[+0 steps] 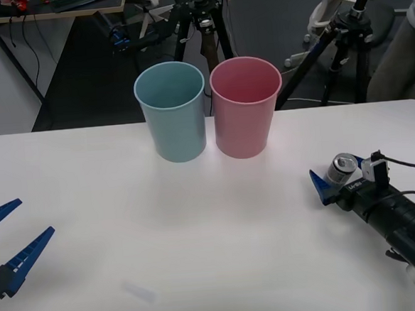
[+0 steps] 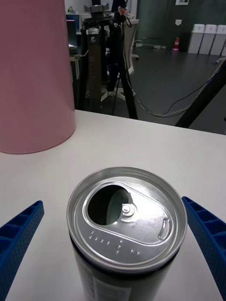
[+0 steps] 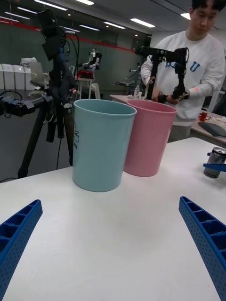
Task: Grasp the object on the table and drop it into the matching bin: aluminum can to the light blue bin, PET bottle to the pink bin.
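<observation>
The aluminum can [image 1: 341, 167] stands upright on the white table [image 1: 198, 227] at the right, dark grey with an opened silver top [image 2: 126, 218]. My right gripper [image 1: 341, 177] is open around it, blue fingers [image 2: 19, 235] on either side with gaps to the can. At the back centre stand the light blue bin [image 1: 172, 112] and, right of it, the pink bin [image 1: 246, 106]. My left gripper [image 1: 3, 237] is open low at the table's left, away from everything. Its wrist view shows both bins [image 3: 101, 143] [image 3: 147, 136] and the can [image 3: 214, 162] far off.
Tripods [image 1: 198, 21] and a dark floor lie behind the table's far edge. A person [image 3: 197, 70] stands beyond the table on the right side, touching nothing on it. Bare tabletop stretches between the can and the bins.
</observation>
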Motion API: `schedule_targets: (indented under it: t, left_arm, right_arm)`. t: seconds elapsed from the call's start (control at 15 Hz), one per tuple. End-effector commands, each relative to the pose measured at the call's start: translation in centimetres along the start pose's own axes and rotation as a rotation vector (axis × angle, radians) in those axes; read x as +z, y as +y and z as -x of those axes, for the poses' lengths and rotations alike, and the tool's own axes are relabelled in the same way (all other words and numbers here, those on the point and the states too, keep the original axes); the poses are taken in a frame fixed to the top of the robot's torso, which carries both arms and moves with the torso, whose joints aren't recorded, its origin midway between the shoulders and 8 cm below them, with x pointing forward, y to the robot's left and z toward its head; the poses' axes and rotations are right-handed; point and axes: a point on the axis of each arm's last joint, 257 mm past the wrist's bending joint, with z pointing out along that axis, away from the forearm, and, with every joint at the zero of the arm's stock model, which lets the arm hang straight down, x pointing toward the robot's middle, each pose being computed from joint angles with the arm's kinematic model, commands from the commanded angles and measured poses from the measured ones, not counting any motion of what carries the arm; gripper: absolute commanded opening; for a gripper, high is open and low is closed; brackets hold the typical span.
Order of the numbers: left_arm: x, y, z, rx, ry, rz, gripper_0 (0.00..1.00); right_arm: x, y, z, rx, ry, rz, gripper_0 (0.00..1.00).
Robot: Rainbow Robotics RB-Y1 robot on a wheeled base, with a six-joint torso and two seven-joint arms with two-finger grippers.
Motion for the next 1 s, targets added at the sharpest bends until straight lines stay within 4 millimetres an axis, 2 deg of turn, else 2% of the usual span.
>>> schedule_targets:
  t: [0.07,0.33,0.4,0.47,0.53,1.0]
  left_arm:
    - [0.00,0.00,0.00,0.000,0.000,0.000,1.00]
    - [0.00,0.00,0.00,0.000,0.000,0.000,1.00]
    - [0.00,0.00,0.00,0.000,0.000,0.000,1.00]
    - [0.00,0.00,0.00,0.000,0.000,0.000,1.00]
    - [0.00,0.00,0.00,0.000,0.000,0.000,1.00]
    - [0.00,0.00,0.00,0.000,0.000,0.000,1.00]
  right_arm:
    - [-0.03,-0.06,-0.04,0.003,0.000,-0.001,1.00]
    - [-0.01,-0.06,-0.09,0.003,0.002,-0.003,1.00]
    - [-0.02,-0.16,-0.01,0.002,0.001,-0.005,0.86]
    - [-0.02,-0.23,-0.04,0.002,0.002,-0.008,0.24]
    - [0.00,-0.23,-0.09,0.002,0.003,-0.009,0.00]
    - [-0.03,-0.30,-0.07,0.008,0.002,-0.011,0.00]
